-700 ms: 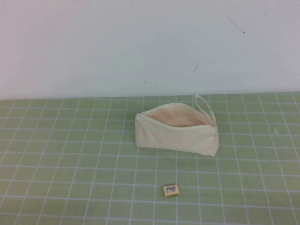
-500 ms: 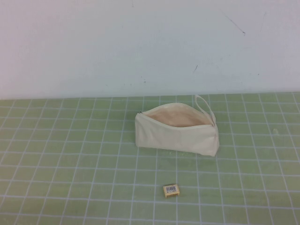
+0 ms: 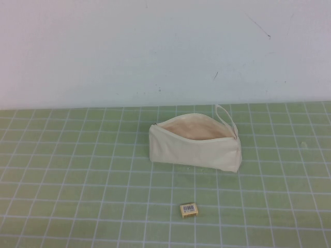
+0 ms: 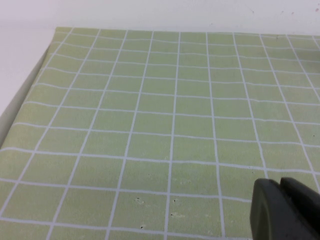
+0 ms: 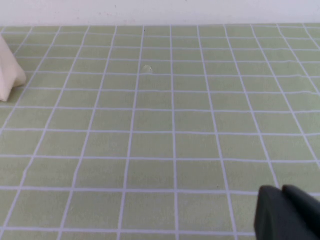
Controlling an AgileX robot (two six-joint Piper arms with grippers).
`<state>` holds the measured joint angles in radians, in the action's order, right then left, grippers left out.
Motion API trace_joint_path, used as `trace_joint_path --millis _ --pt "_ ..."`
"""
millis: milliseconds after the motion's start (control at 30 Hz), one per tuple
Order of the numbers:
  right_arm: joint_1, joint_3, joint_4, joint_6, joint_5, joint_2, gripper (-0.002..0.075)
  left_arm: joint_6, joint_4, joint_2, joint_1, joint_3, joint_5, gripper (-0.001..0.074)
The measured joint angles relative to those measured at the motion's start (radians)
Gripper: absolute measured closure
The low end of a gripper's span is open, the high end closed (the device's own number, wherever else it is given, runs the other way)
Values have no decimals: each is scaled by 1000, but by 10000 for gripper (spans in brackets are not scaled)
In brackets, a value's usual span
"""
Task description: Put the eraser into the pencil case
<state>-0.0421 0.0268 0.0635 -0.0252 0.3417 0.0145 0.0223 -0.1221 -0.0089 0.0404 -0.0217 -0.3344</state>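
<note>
Green gridded mat (image 3: 77, 170) holds eraser (image 3: 189, 209), well apart from both grippers' pressed-together fingers (image 4: 282, 210) (image 5: 287, 212).

One pencil case (image 3: 195, 146), one eraser (image 3: 189, 209), and two tools: left tool (image 4: 282, 210), right tool (image 5: 286, 214).

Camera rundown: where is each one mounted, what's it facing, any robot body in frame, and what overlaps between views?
High view: raised on the robot's side, angled down at the green grid mat, the open pencil case and, nearer the robot, the eraser; no arm shows.
Left wrist view: low over bare mat; left gripper at the frame's corner, fingers together.
Right wrist view: low over mat; right gripper in the corner, fingers together.
Shared: the pencil case's end also shows in the right wrist view.
</note>
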Motion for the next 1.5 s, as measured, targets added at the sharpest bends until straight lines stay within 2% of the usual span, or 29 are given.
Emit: trace_joint_path --millis 333,400,500,600,700,1067,1167,1300,1367,1500 --pt "0 0 -63 0 0 0 727 0 0 0 0 0 0 737" --pt "0 0 -180 -16 0 0 727 0 0 0 0 0 0 737" --pt "0 2 -513 -107 2 0 727 0 0 0 0 0 0 737" --pt "0 2 -777 -144 2 0 727 0 0 0 0 0 0 737" --pt "0 2 -875 -153 -4 0 727 0 0 0 0 0 0 737" --pt "0 2 -880 -4 0 0 727 0 0 0 0 0 0 737" --pt "0 -33 -828 25 40 0 727 0 0 0 0 0 0 737" --pt "0 -178 -664 43 149 -71 727 0 0 0 0 0 0 737" --pt "0 -317 -536 72 263 -193 727 0 0 0 0 0 0 737" --pt "0 -525 -445 189 427 -397 727 0 0 0 0 0 0 737"
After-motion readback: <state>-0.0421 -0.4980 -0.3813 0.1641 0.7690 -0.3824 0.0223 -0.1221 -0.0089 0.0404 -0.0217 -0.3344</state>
